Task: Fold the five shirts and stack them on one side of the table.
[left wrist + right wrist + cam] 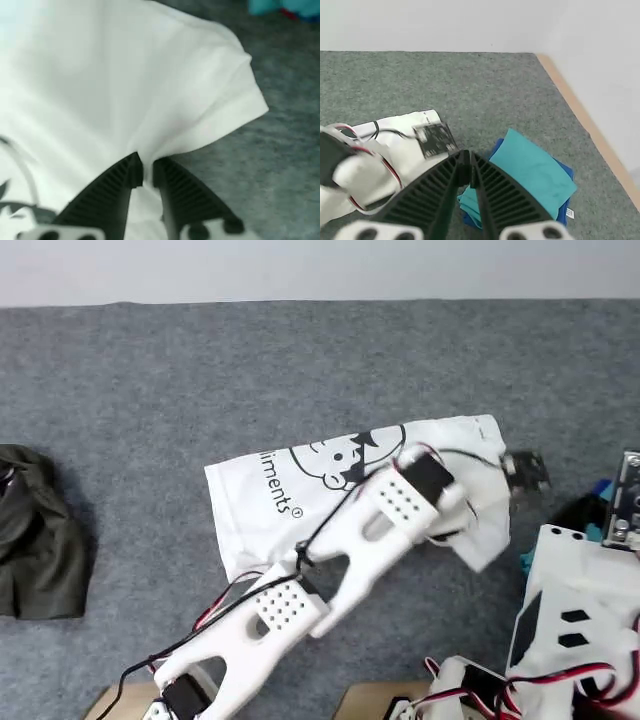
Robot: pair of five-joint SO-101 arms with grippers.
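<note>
My left arm point(385, 508) is all white plastic shells: rounded links with grids of small vent holes and an oval cutout. Black servo blocks sit at its joints, and thin black and red cables trail along it. My right arm point(570, 590) has the same white casing with black slots and red, black and white wiring. The left claw point(145, 167) and right claw point(466, 165) both have black ribbed fingers on white mounts.
</note>
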